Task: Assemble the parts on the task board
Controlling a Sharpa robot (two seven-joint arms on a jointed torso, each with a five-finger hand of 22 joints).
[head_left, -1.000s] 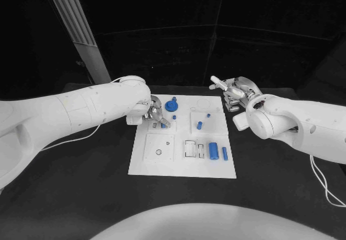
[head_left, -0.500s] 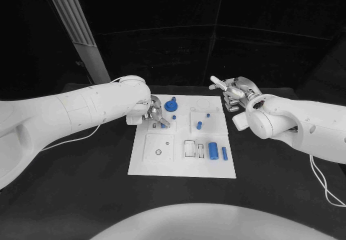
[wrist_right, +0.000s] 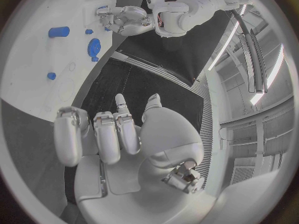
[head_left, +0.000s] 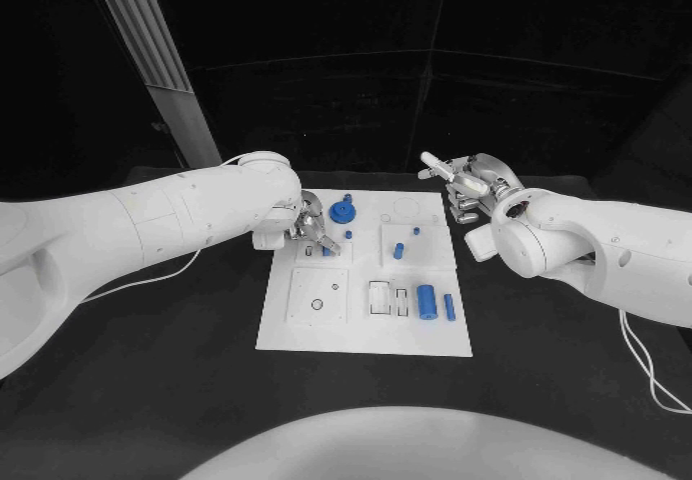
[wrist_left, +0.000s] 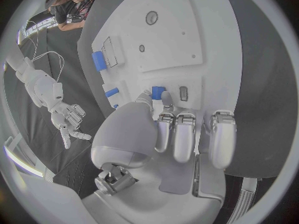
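Reaching over the far left corner of the task board (head_left: 361, 330), the left hand (head_left: 303, 226) has its fingers curled down onto the board, and in the left wrist view its fingertips (wrist_left: 163, 100) close around a small blue part (wrist_left: 157, 91) beside a narrow slot; it seems to pinch that part, though the contact itself is partly hidden. Just beyond this hand on the board stands a round blue part (head_left: 342, 211) with a knob. The right hand (head_left: 470, 186) hovers above the table (head_left: 173, 380) off the board's far right corner, fingers spread and holding nothing; the right wrist view shows its fingers (wrist_right: 106, 134) apart over dark table. Toward the middle of the board lie two small blue pegs (head_left: 400, 250), and on the near right part a thick blue cylinder (head_left: 426, 301) lies beside a thinner blue pin (head_left: 449, 307), next to rectangular recesses.
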